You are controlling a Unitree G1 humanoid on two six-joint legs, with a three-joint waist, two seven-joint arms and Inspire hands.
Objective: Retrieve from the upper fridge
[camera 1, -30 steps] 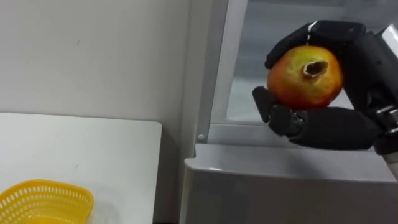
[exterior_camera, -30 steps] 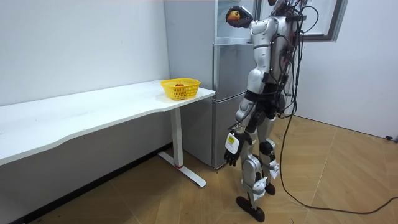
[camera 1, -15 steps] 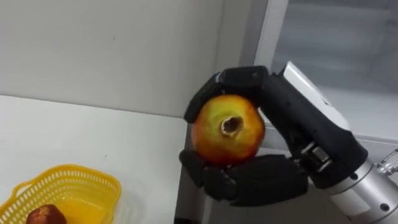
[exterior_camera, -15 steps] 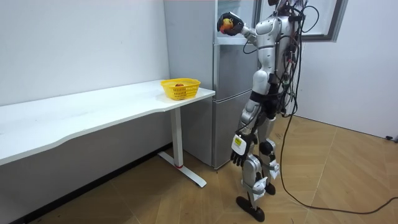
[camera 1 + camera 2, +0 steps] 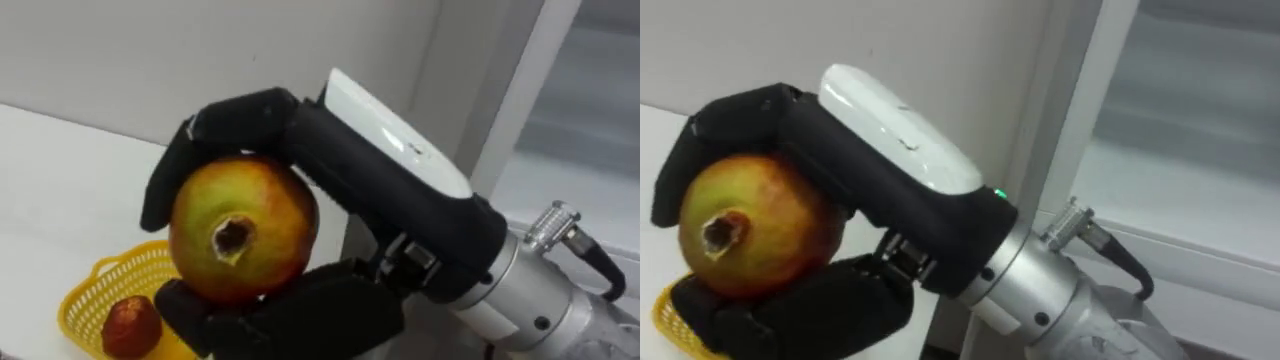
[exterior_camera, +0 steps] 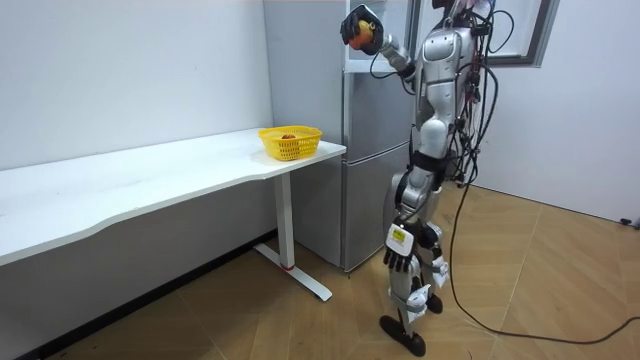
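Right hand: I see my right hand [image 5: 360, 180] raised in front of the camera, fingers and thumb curled round the pomegranate [image 5: 243, 240].
Pomegranate: one, yellow-red, dark crown facing me, fingers over its top and the thumb under it. It is clear of the fridge and the desk.
Left hand: in the room view my left hand [image 6: 400, 262] hangs beside the thigh, far below the right hand. Its fingers are open.
Basket: one, yellow mesh [image 5: 95, 295], below the right hand and to its left, on the desk.
Red fruit: one [image 5: 130, 325], lying in the basket, just left of the thumb as I see it.
Fruit count: two in all, one held and one in the basket.
Desk: one, long and white [image 5: 60, 180], reaching away to the left below the hand. The basket sits at its end nearest the fridge.
Fridge: one, tall and grey [image 6: 375, 150], to the right of the hand, right by the desk's end.
Room: pale wall [image 5: 150, 50] behind the hand, wood floor [image 6: 300, 330]. I stand upright in front of the fridge.
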